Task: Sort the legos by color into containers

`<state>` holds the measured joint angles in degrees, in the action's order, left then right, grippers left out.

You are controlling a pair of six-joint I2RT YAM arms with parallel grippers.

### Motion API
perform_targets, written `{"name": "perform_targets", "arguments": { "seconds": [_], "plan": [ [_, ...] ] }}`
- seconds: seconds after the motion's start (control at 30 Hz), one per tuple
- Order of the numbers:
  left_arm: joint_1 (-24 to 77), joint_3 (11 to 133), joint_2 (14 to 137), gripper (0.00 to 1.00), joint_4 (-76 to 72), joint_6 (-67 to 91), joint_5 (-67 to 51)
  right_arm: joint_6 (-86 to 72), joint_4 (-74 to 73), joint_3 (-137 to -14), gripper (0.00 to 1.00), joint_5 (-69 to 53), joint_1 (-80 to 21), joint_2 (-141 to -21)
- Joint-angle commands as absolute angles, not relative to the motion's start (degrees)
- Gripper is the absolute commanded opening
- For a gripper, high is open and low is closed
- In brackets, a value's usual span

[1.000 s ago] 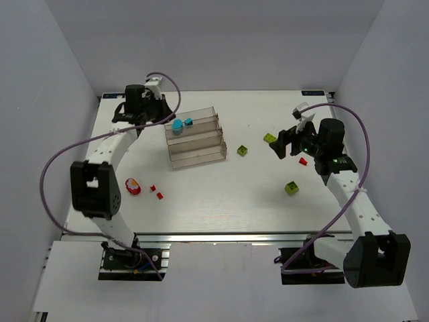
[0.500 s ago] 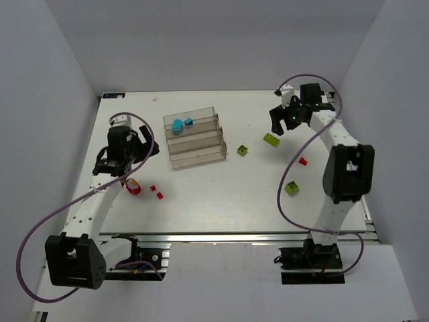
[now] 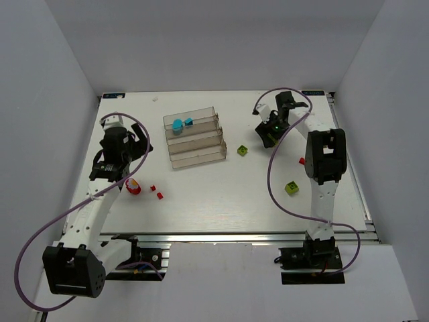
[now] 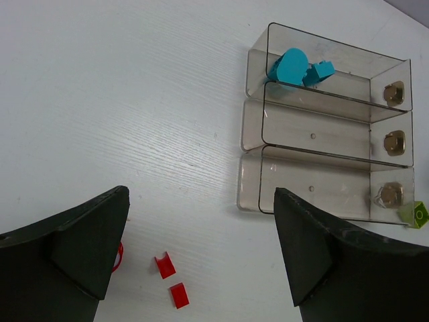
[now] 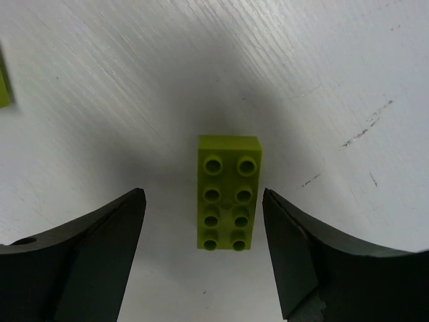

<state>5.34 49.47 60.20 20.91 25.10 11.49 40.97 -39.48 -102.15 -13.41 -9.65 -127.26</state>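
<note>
The containers [image 3: 194, 137] [image 4: 322, 134] are three clear troughs joined as a stepped rack. Two cyan legos [image 3: 181, 123] [image 4: 295, 66] lie in the back trough. My left gripper [image 3: 124, 153] [image 4: 201, 194] hangs open and empty, left of the rack, above two small red legos [image 4: 171, 278] [image 3: 156, 192]. My right gripper [image 3: 268, 132] [image 5: 203, 194] is open and straddles a long lime-green lego [image 5: 229, 201] without touching it. More green legos [image 3: 242, 150] [image 3: 291, 188] and a red lego [image 3: 302, 161] lie on the table.
A red and white rounded piece [image 3: 133, 186] lies by the left arm's forearm. A green lego [image 4: 415, 213] sits just past the rack's right end. Purple cables loop over both arms. White walls close in the table at the back and both sides.
The left gripper left the rack's back trough, opened and swung back to the left side. The right arm came down over the long green lego, jaws narrowing a little.
</note>
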Motion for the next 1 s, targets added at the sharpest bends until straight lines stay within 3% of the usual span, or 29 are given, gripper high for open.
{"name": "perform_targets", "arguments": {
  "seconds": [0.0,0.17,0.23,0.27,0.33,0.47,0.73,0.97],
  "plan": [
    [5.19,49.83,59.5,0.98,20.65,25.05,12.04,42.63,-40.17,-103.01,0.75,-11.69,-9.67,-127.53],
    [5.19,49.66,59.41,0.98,20.83,25.31,13.35,42.54,-38.94,-101.34,0.48,-10.37,-9.49,-127.71],
    [5.19,49.57,59.33,0.98,20.83,25.4,13.36,42.45,-38.24,-99.85,0.43,-10.37,-9.23,-127.18],
    [5.19,49.57,59.33,0.98,20.83,25.31,13.36,42.54,-37.88,-99.5,0.35,-10.28,-9.23,-126.57],
    [5.19,49.57,59.33,0.98,20.65,25.4,13.36,42.54,-37.71,-99.14,0.32,-10.28,-9.14,-126.21],
    [5.19,49.48,59.59,0.98,20.83,25.31,13.97,43.07,-40.5,-101.33,0.0,-11.51,-9.49,-125.25],
    [5.19,49.22,60.73,0.98,20.74,25.49,14.41,52.45,-40.69,-104.06,0.0,-25.65,-16.94,-113.22],
    [5.19,48.61,61.09,0.98,20.13,24.61,13.98,63.81,-40.96,-114.22,0.0,-27.87,-28.2,-117.85]
  ]
}}
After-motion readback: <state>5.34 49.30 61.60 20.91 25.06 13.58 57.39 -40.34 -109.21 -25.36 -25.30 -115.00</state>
